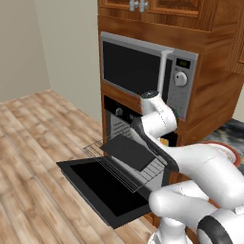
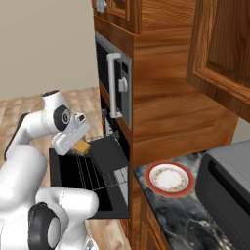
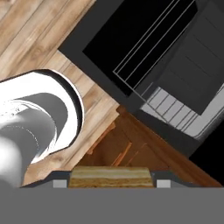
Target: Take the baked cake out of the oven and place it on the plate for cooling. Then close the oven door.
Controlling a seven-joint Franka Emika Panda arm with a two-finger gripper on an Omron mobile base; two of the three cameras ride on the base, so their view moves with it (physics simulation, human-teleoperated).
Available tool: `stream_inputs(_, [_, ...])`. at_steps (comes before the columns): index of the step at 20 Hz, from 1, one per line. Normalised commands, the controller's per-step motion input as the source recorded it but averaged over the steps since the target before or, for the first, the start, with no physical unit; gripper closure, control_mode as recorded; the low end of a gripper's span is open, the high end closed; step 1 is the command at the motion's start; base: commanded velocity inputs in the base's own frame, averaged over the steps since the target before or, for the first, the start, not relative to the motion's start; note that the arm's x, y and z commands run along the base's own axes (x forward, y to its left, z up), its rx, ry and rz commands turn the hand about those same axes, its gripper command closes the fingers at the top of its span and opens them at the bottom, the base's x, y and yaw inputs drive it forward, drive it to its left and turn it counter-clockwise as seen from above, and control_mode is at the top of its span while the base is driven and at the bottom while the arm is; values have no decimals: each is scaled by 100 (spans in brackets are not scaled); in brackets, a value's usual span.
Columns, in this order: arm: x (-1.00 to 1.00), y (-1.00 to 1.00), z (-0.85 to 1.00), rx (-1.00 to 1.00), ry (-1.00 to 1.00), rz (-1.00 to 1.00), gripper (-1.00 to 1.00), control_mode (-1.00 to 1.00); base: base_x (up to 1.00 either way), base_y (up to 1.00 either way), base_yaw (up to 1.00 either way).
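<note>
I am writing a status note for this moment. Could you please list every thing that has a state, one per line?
oven door: open, folded down flat.
wire rack: pulled out over the door.
baking tray: on the rack, bare.
baked cake: held in the tool, lifted off the tray.
tool: shut on the cake.
plate: on the counter, nothing on it.
microwave door: closed.

Oven [image 1: 114, 114]: we see it black, set in wooden cabinetry | oven door [image 1: 102, 188]: folded down open | wire rack [image 1: 143, 174]: slid out, dark baking tray [image 1: 127, 151] on it | microwave [image 1: 143, 74]: directly above | plate [image 1: 228, 151]: red-rimmed, partly behind our white arm [image 1: 200, 176]
</note>
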Motion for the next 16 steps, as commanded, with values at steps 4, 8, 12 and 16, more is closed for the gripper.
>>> stream_inputs(4, [-86, -90, 25, 0, -8, 0, 100, -100, 0, 0, 0])
stream_inputs(8, [-24, -92, 9, 0, 0, 0, 100, -100, 0, 0, 0])
stream_inputs(12, [0, -84, 5, 0, 0, 0, 100, -100, 0, 0, 0])
stream_inputs(16, [12, -72, 0, 0, 0, 0, 100, -100, 0, 0, 0])
